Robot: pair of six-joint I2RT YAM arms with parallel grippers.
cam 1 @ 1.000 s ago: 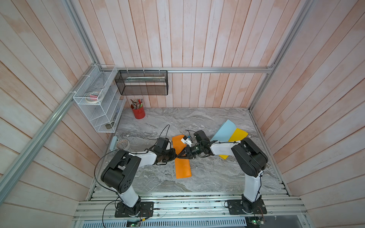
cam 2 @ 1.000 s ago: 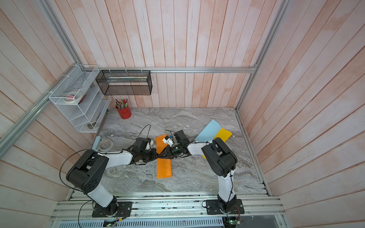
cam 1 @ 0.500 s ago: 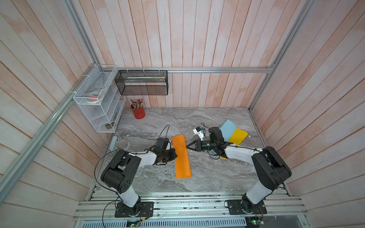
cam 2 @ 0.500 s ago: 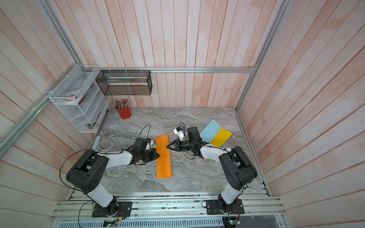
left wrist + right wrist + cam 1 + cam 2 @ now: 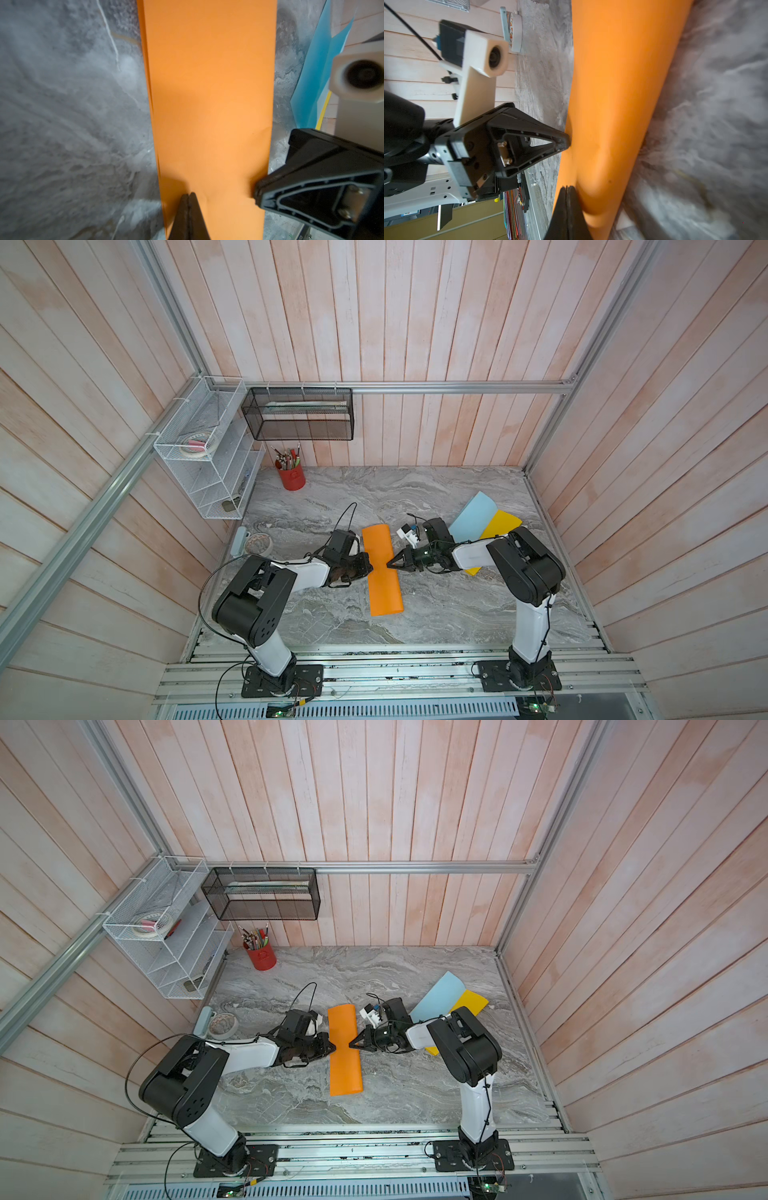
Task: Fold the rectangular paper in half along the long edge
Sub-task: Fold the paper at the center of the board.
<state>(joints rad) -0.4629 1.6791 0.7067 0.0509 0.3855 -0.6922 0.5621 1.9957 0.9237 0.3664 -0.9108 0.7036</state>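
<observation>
Whereas the right pincer (image 5: 390, 565) stood pulled back toward the blue sheet (image 5: 473, 514) half a second ago, clear of the work, it is now back at the orange paper (image 5: 382, 568), touching the long edge on its own side at about mid-length. Its jaws, slightly parted a second ago, are closed flat together with nothing between them. Seen from its own wrist, the right pincer (image 5: 568, 191) noses against the paper's bulging side.

Left pincer (image 5: 370, 566): no change. Jaws closed, tip resting on the opposite long edge, straight across from the right one. From its own wrist the left pincer (image 5: 189, 199) appears to press on the sheet rather than pinch it.

Reading: the fold-over itself is done and only the crease is left. The right pincer returning with shut jaws looks like the start of a flattening pass along the fold.

Paper: lies mid-table (image 5: 436, 614) as a narrow strip, long axis running from the robot toward the back wall, slightly skewed.
- Two layers. The open edges sit on the left arm's side, nearly flush, with the lower layer showing as a thin sliver.
- The fold side, toward the right arm, is rounded and puffed, not yet sharp, with a shallow dent where the right pincer presses.
</observation>
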